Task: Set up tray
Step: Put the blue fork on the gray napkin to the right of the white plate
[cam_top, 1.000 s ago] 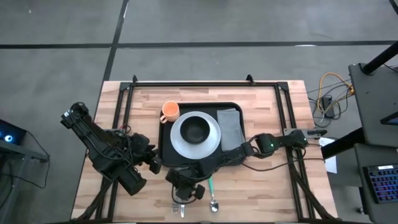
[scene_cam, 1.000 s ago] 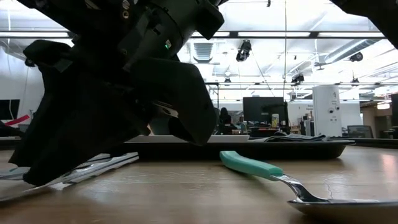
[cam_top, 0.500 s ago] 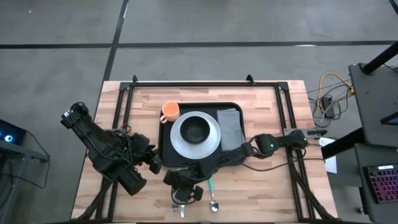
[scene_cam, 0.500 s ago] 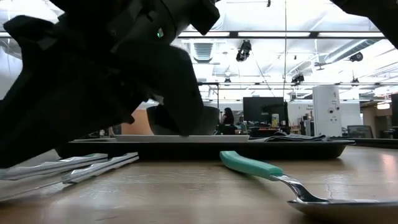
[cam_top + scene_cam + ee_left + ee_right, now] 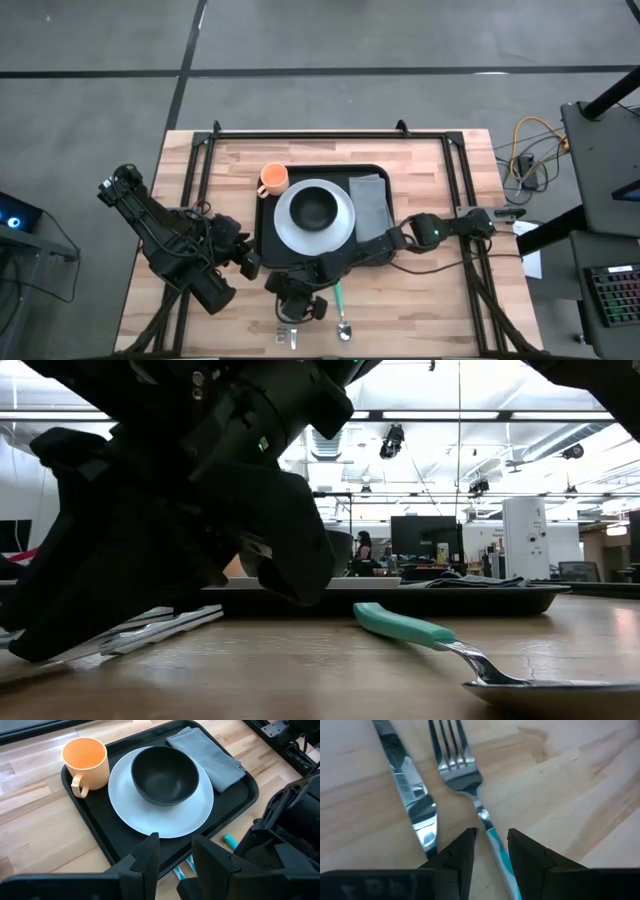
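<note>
We see the tray (image 5: 268, 235) lying mid-tabletop (image 5: 420, 310), already carrying an orange cup (image 5: 273, 178), a white plate (image 5: 344, 232) with a black bowl (image 5: 317, 208), and a grey napkin (image 5: 370, 205).

Our right end effector (image 5: 491, 837) hangs low over the bare wood in front of the tray's near rim, its fingers parted a little and straddling the teal handle of a fork (image 5: 462, 772), not yet pinching it. The handle's long axis runs straight back between the fingers, tines pointing away, and a knife (image 5: 410, 795) lies just beside it, nearly parallel. A teal-handled spoon (image 5: 341, 310) lies close by.

The tray lies directly beyond this end effector.

Our left end effector (image 5: 174, 857) waits off the tray's left corner, fingers slightly apart, empty. We judge the right arm nearer the cutlery.
</note>
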### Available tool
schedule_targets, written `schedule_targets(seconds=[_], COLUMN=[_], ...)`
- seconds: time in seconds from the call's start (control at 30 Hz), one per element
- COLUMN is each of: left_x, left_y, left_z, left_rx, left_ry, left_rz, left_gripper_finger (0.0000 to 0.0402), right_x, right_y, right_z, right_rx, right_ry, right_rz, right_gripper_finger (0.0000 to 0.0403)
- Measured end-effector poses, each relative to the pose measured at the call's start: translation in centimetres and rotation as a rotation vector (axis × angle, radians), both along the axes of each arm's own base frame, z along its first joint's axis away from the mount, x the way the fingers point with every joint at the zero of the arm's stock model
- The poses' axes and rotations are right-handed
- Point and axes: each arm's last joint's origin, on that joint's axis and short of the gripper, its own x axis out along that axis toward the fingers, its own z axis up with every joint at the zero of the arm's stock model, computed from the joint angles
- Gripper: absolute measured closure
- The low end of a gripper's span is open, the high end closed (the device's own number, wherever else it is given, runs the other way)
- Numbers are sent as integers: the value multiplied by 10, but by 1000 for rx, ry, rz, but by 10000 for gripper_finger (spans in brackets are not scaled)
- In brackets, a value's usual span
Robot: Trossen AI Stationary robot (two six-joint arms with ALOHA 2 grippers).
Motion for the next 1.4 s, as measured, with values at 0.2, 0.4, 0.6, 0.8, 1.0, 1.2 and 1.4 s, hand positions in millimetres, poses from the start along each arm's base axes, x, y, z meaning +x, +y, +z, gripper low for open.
schedule_targets(seconds=[0.2, 0.4, 0.6, 0.8, 1.0, 1.2, 1.4], left_x=[1, 1, 1, 1, 1, 1, 1], left_y=[-1, -1, -1, -2, -2, -2, -2], left_z=[0, 0, 0, 0, 0, 0, 0], left_rx=[-7, -9, -12, -15, -9, 19, 45], left_ry=[-8, -10, -9, -11, -6, 16, 37], left_rz=[0, 0, -1, -3, -12, -47, -81], left_gripper_finger=[304, 304, 304, 304, 304, 304, 304], right_x=[-1, -2, -2, -1, -1, -6, -6], right_y=[-1, 0, 0, 0, 3, 13, 13], right_z=[-2, -3, -1, 3, 24, 48, 52], right_rx=[28, 34, 39, 38, -37, -103, -92], right_ry=[25, 35, 36, 32, 67, 76, 81], right_rz=[-4, -9, -12, -18, -99, -153, -180], right_gripper_finger=[310, 349, 390, 393, 396, 396, 395])
